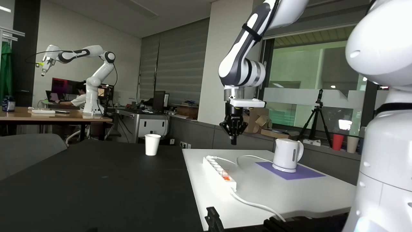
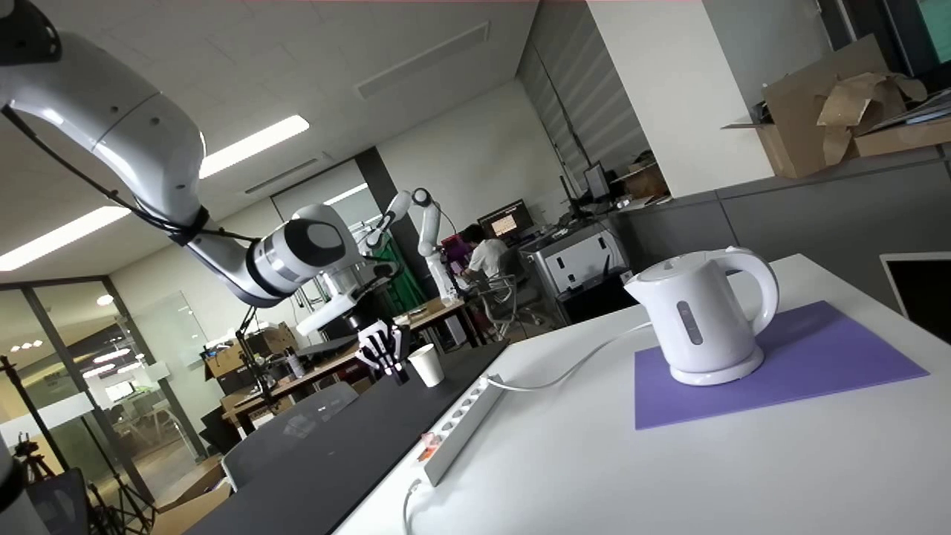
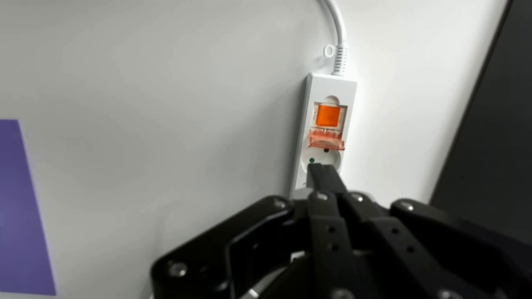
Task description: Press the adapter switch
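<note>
Black fingers (image 3: pixel 329 182) clenched above oblong adapter (image 2: pixel 465 428): square orange switch (image 3: pixel 328 116), translucent reddish flap (image 3: pixel 326 140)

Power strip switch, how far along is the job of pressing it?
Done: the translucent red cover is flipped open, exposing the orange rocker switch. In hand: positioning, apparently; the closed jaws hang clear of the white power strip. Left: likely moving to the switch and pressing, since nothing touches it.

Along an edge of the smooth table (image 2: pixel 594 468), the adapter (image 2: pixel 464 431) is satiny-looking plastic, its switch (image 3: pixel 328 115) smooth and its flap (image 3: pixel 326 140) translucent, while the kettle (image 2: pixel 702 319) is glossy plastic on a matt sheet (image 2: pixel 839 364) and the hand (image 3: pixel 325 169) mostly matt with shiny metal screws (image 3: pixel 178 270).
</note>
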You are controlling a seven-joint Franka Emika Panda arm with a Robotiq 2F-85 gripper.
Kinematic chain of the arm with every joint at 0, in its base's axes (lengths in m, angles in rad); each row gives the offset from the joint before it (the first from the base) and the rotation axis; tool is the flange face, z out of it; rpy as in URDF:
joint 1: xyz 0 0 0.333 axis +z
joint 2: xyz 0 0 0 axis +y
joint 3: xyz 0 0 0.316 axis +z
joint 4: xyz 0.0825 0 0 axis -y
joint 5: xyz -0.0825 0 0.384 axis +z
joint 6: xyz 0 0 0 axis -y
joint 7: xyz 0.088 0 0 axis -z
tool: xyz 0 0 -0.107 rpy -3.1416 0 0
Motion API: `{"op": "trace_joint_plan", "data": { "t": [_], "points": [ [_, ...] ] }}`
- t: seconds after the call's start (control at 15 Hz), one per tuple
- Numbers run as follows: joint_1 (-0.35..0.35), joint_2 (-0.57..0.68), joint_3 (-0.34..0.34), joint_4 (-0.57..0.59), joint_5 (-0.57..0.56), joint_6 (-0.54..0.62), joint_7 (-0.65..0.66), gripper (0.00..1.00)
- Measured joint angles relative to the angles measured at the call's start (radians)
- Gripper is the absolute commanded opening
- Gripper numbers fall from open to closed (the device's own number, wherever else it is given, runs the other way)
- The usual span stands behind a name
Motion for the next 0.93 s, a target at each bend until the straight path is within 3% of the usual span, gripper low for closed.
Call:
{"op": "trace_joint_plan", "data": {
  "t": [0.93],
  "points": [
    [0.063,0.114,-0.035,-0.018,-0.022,0.057,0.001,0.0]
  ]
}}
